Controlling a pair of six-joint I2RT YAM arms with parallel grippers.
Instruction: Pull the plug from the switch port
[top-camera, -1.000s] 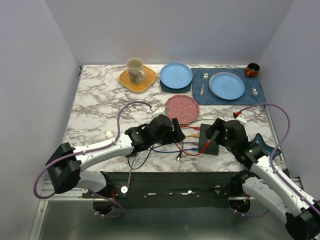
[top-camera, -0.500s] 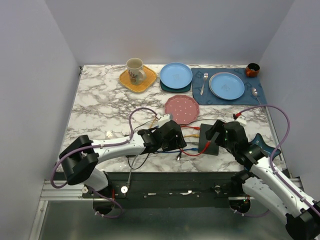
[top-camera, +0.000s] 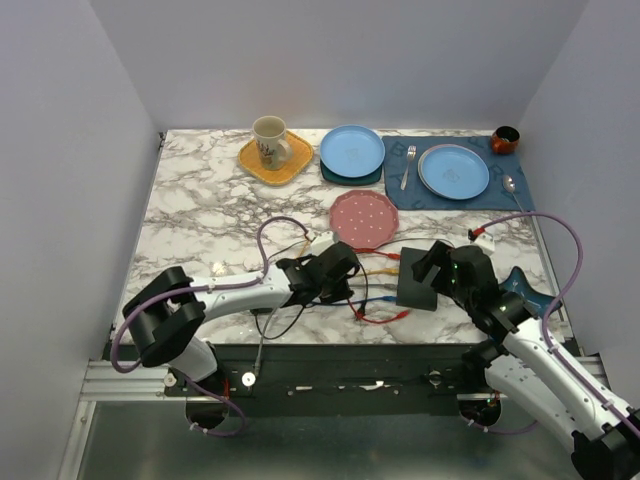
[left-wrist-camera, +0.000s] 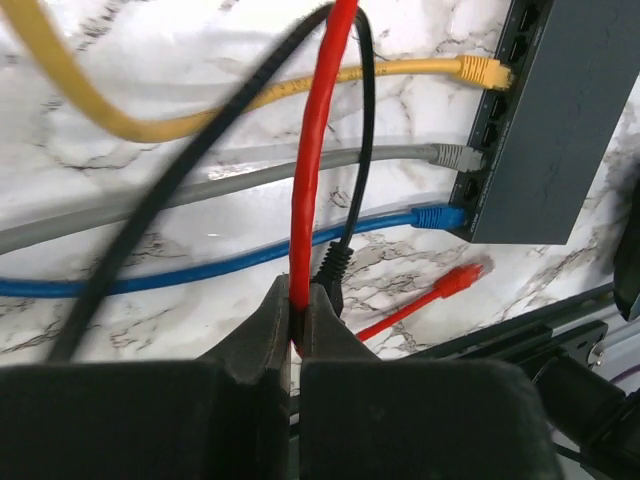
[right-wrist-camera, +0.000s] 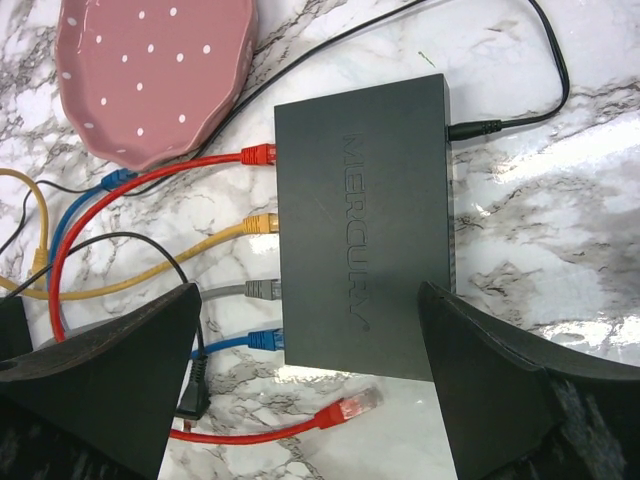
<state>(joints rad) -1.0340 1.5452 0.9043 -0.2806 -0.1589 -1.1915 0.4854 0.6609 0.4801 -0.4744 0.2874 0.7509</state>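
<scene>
The switch, a flat black box, lies on the marble with its sockets facing left; it also shows in the top view and the left wrist view. Red, yellow, grey and blue plugs sit in its ports. Another red plug lies loose by its near corner. My left gripper is shut on the red cable, left of the switch. My right gripper stands open, its fingers straddling the switch without touching it.
A pink dotted plate lies just behind the cables. A black power lead enters the switch's right side. A thin black cable crosses the red one. Mug, blue plates and a placemat line the back.
My left gripper moved down toward the table and closed on the red cable. The right arm has barely moved.
</scene>
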